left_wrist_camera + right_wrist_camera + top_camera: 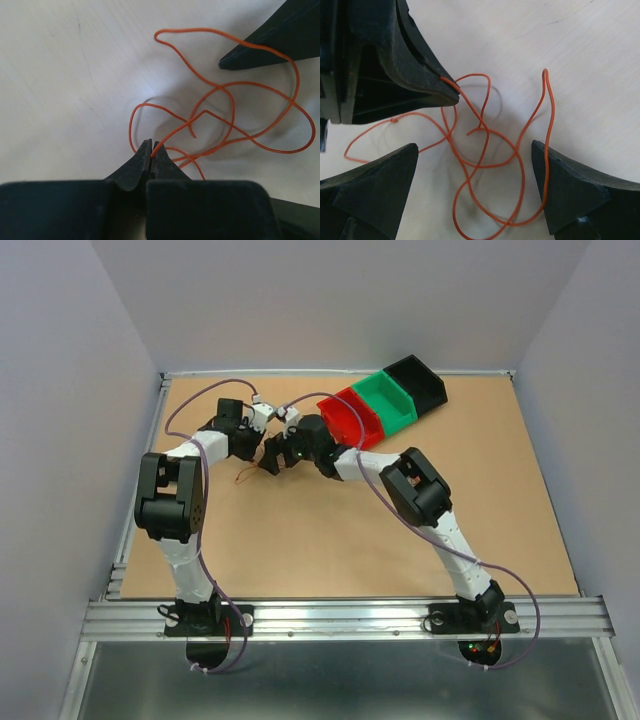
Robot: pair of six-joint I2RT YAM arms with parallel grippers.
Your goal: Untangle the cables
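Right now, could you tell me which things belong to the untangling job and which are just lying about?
Job: orange cable, left gripper pinching it, right gripper open around it.
Lying about: red bin, green bin, black bin.

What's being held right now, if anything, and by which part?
The left tool is shut on the orange cable, pinching one strand in its very tips. The right tool stands open astride the loops, holding nothing.

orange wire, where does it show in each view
top external: orange wire, faint squiggle just beside the left gripper.
left wrist: orange wire loops centre and right, one strand pinched at bottom centre.
right wrist: tangle mid-frame between the open right gripper fingers.
shared landmark: the shut left gripper pinching it.
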